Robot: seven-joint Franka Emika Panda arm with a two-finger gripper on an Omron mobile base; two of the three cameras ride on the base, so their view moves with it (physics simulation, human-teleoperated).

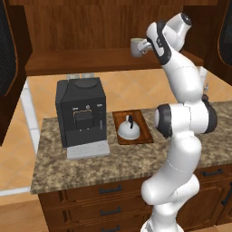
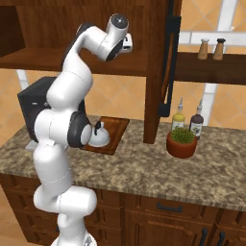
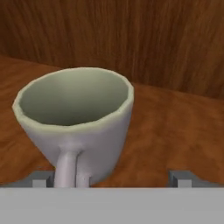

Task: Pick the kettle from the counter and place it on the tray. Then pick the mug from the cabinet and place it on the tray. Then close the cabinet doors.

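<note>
Kettle [image 1: 128, 128] sits on the tray [image 1: 144, 129], tray flat on the counter [image 1: 136, 158] right of a black coffee machine [image 1: 81, 114]. Mug [image 1: 137, 46] stands upright on the cabinet [image 1: 81, 27] shelf, handle turned toward the hand. Arm reaches up into the cabinet; gripper [image 3: 111, 177] sits level with the mug, fingers spread wide, one fingertip [image 3: 40, 178] left of the handle and the other off to the right, so the handle is between them, the mug body beyond. Can't tell if they touch it. Cabinet doors hang open, right door [image 2: 166, 62] edge-on. Potted plant [image 2: 181, 141] and two bottles stand on the counter to the right.
</note>
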